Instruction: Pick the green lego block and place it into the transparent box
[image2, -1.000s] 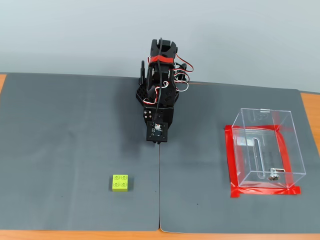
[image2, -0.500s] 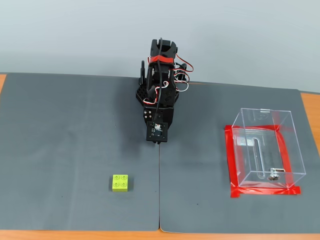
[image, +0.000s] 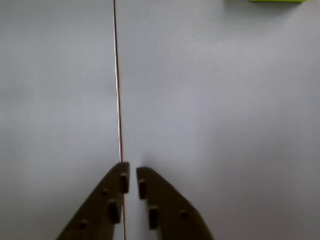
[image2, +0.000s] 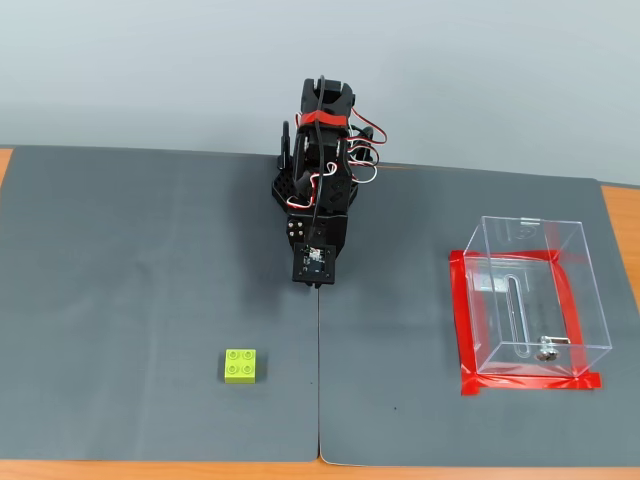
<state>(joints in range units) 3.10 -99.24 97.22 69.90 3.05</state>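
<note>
- We see the desk (image2: 150, 250) covered by two grey mats that meet at a seam (image2: 319, 380); everything below is placed relative to that seam.
- The transparent box (image2: 530, 295) stands well to the seam's right in the fixed view, empty of any brick, inside a red tape outline (image2: 465, 330).
- The claw (image: 133, 172) hangs over the seam with its tips almost together and nothing between them.
- The green lego block (image2: 240, 365) lies flat on the mat, near the seam's left side in the fixed view, studs up; in the wrist view only its edge shows at the top.
- We judge the reach has not begun: next the claw must spread, swing to the block and descend.
</note>
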